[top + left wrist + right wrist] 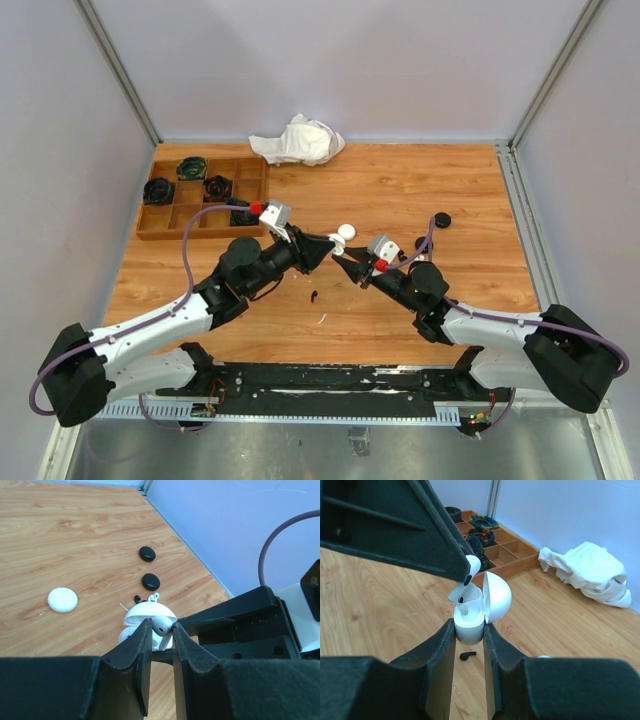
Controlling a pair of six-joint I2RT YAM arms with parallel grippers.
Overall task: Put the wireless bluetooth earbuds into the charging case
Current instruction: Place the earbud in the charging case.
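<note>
**One white bud at the mouth of the open case**

One white earbud (162, 626) is pinched between the nearly closed fingers of the left end effector (333, 246), head up and stem pointing down. Directly under it, near the middle of the worktop (400, 185), the right end effector (469, 630) clamps the base of the white charging case (469, 620) from both sides. In the right wrist view the lid is swung open toward 2 o'clock. The stem tip looks to be just at, or barely inside, the case opening. The bud is not seated, and I cannot tell whether another one sits in the second slot.

As I judge it, picking up and aligning this bud are done. What is left is to lower it fully, release it, and then deal with the rest. A black earbud (314, 295) lies loose on the wood at 7 o'clock from the case, apart from both end effectors.

In the top view a closed white puck (347, 230) sits just at 1 o'clock of the case, and two black pucks (442, 219) lie toward 3 o'clock. A wooden tray (165, 235) is at 10 o'clock and a crumpled cloth (298, 140) at 12.
</note>
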